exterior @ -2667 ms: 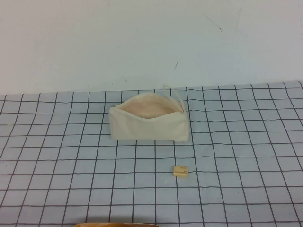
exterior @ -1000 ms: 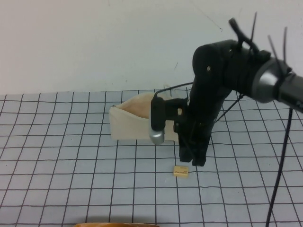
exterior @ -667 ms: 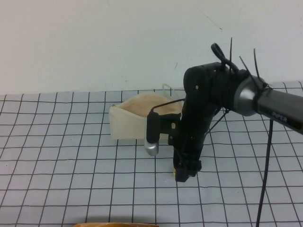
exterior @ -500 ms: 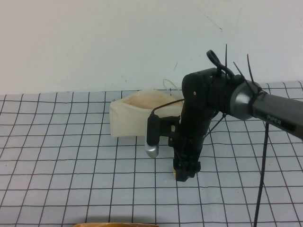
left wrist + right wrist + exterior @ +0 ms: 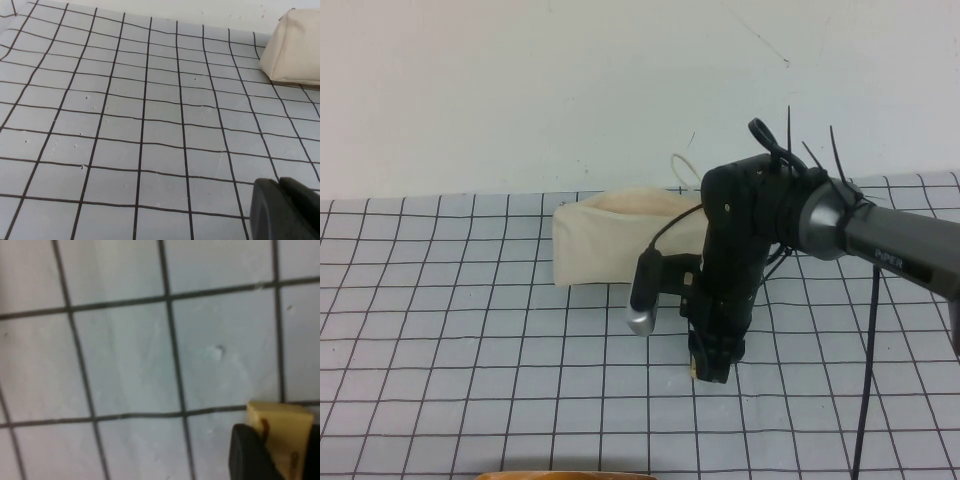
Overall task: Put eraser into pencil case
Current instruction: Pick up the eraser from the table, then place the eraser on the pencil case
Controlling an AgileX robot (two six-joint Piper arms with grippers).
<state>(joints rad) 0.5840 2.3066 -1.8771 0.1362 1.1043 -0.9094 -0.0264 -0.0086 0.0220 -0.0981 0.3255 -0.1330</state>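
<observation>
The eraser (image 5: 277,432) is a small cream-yellow block with dark marks, lying on the grid mat in front of the pencil case. My right gripper (image 5: 710,368) stands tip-down over it, and only a yellow sliver (image 5: 694,372) shows in the high view. In the right wrist view my right gripper (image 5: 281,456) has the eraser between its jaws, with one dark finger (image 5: 247,455) against its side. The cream-white pencil case (image 5: 600,245) stands behind the arm with its pull loop (image 5: 682,165) up. My left gripper (image 5: 282,210) is shut and empty, well above the mat, far from the pencil case (image 5: 297,50).
The grid-patterned mat (image 5: 450,330) covers the table up to a white wall at the back. An orange-brown edge (image 5: 565,476) shows at the bottom of the high view. The right arm's cables (image 5: 868,380) hang to the right.
My right arm came in from the right and lowered its gripper onto the eraser, now between its jaws. The pencil case's open top has tipped back a little.
</observation>
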